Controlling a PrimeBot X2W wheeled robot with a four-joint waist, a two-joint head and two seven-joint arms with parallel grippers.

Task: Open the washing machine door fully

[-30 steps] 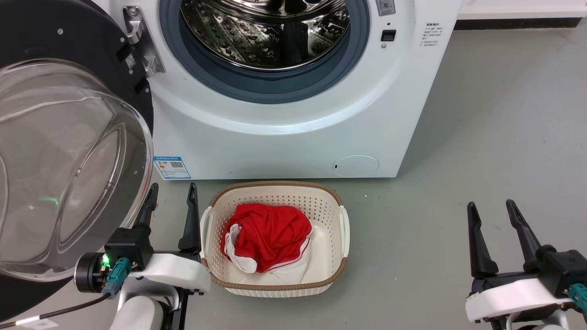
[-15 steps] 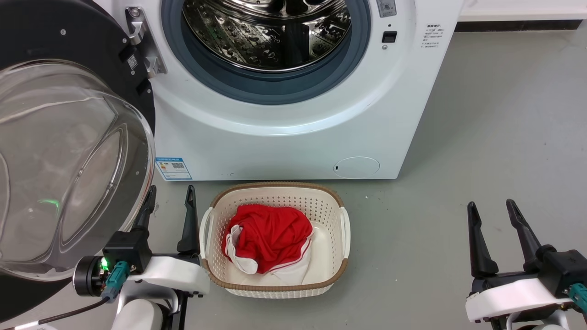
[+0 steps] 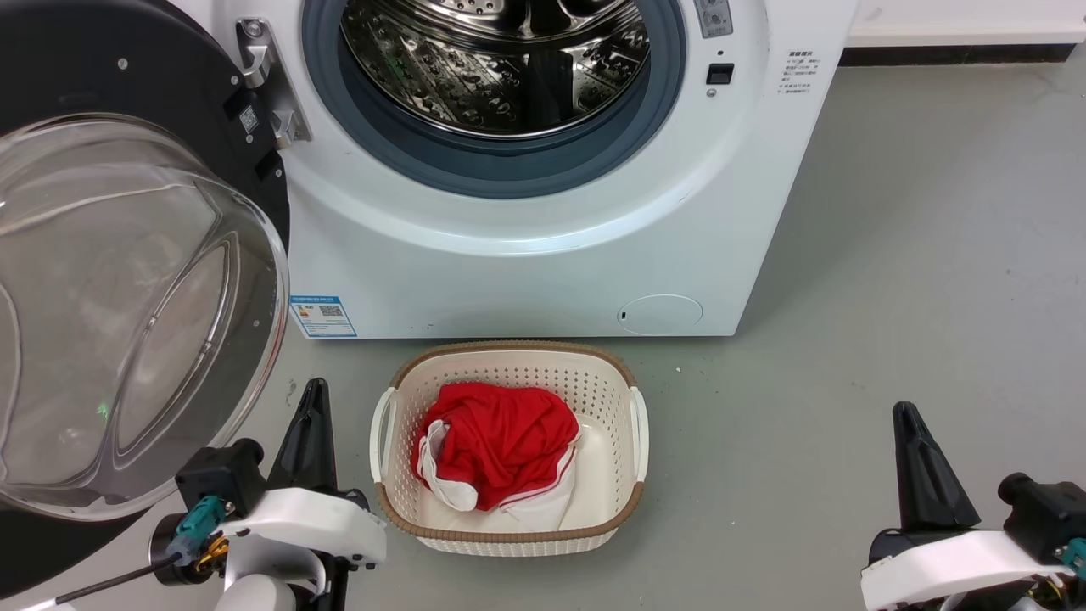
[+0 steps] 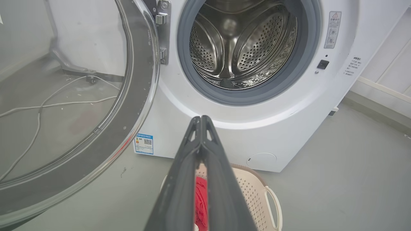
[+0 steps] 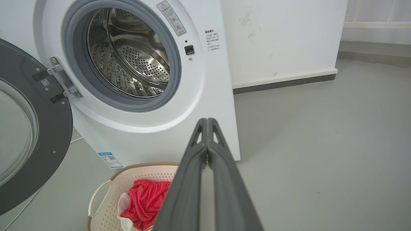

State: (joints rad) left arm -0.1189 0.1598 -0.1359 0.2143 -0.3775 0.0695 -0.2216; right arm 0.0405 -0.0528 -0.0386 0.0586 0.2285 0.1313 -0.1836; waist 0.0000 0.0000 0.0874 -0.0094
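Viewing the head camera, I find the washing machine door [image 3: 127, 297] swung out to the left of the washing machine [image 3: 526, 263]. It hangs on its metal hinge [image 3: 273, 85] at the left edge of the drum mouth [image 3: 501, 68]. The door's inner face is turned toward the camera, with the clear glass bowl bulging out of the black disc. The drum mouth and its grey rubber seal [image 3: 509, 174] are fully uncovered.

Left gripper [image 3: 314, 390]: fingers pressed together, nothing between them. It sits low at the left, near the door's lower rim and just left of the basket [image 3: 509, 352]. In the left wrist view the joined tips of the left gripper [image 4: 200, 118] point at the machine's white front below the drum mouth. There the door [image 4: 135, 106] stands off to the left, apart from the fingers.

Right gripper [image 3: 904, 413]: fingers also pressed together, holding nothing. It is over bare floor [image 3: 891, 255], well apart from both machine and basket. The right wrist view shows the right gripper's closed tips [image 5: 207, 120] aimed at the machine's lower right corner, with the door [image 5: 54, 134] at the far left edge.

The basket stands on the floor directly before the machine and holds a red garment [image 3: 501, 433] with white trim. A small round filter cap [image 3: 660, 312] sits low on the front panel, and a blue label [image 3: 322, 316] is near the lower left corner.
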